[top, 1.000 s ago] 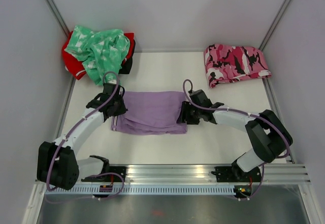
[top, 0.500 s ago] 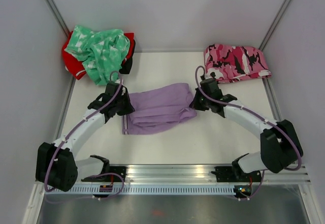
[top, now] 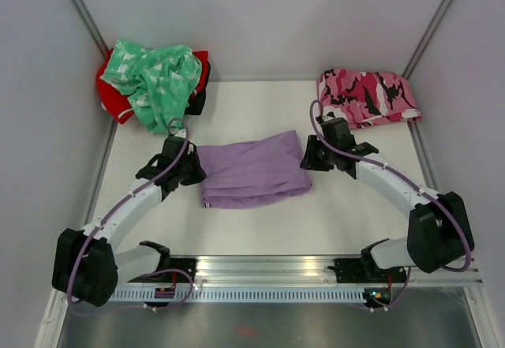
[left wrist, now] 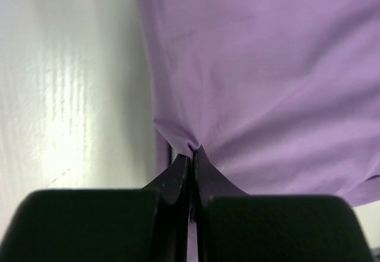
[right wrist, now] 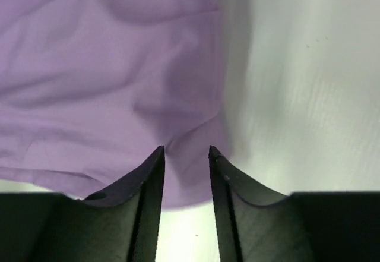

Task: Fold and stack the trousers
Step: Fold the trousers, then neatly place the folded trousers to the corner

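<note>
The lilac-purple trousers [top: 252, 173] lie folded in the middle of the table, slightly skewed, with the striped waistband at the lower left corner. My left gripper [top: 197, 171] is at their left edge, shut on a pinch of the purple cloth [left wrist: 249, 84], with the pinch at its tips [left wrist: 193, 152]. My right gripper [top: 309, 157] is at their right edge. Its jaws are open [right wrist: 186, 152] and stand over the edge of the cloth [right wrist: 107, 78], which lies slack between the tips.
A pink-black camouflage garment [top: 367, 99] lies folded at the back right, just behind my right arm. A mint-green patterned garment [top: 154, 76] is heaped on a red one [top: 112, 99] in the back left corner. Grey walls enclose the table [top: 260, 107].
Both grippers moved right with the trousers, the right one also toward the back. The cloth shifted right, turned slightly and bunched narrower. The right gripper now sits near the camouflage garment.
</note>
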